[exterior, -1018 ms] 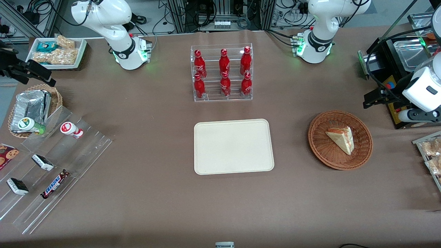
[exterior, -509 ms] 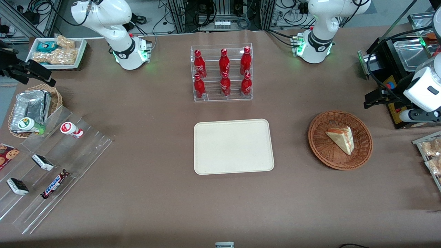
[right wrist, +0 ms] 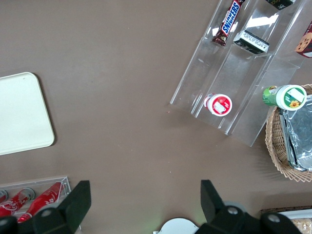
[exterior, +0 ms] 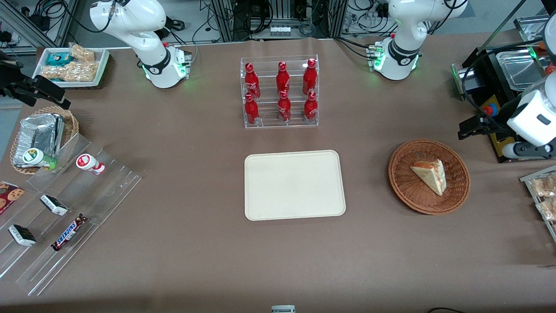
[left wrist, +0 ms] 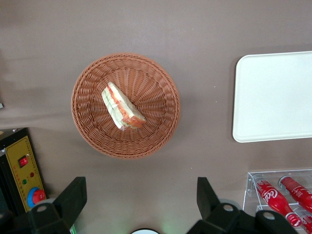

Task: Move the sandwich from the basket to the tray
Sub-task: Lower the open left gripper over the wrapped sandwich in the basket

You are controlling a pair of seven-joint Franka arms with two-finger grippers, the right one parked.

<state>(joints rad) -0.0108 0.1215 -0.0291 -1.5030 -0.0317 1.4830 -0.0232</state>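
Hovering high with jaws wide, our gripper (left wrist: 139,204) sits above the bench edge beside the basket (exterior: 429,176); the sandwich (exterior: 431,175) lies tilted inside, so we risk crushing it or dragging wicker.

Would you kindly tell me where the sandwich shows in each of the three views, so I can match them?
Front view: the sandwich lies in the basket, toward the working arm's end of the table.
Left wrist view: the sandwich lies in the basket, above the open gripper in the picture.
Right wrist view: not in it.
Shared landmark: the tray, beside the basket.
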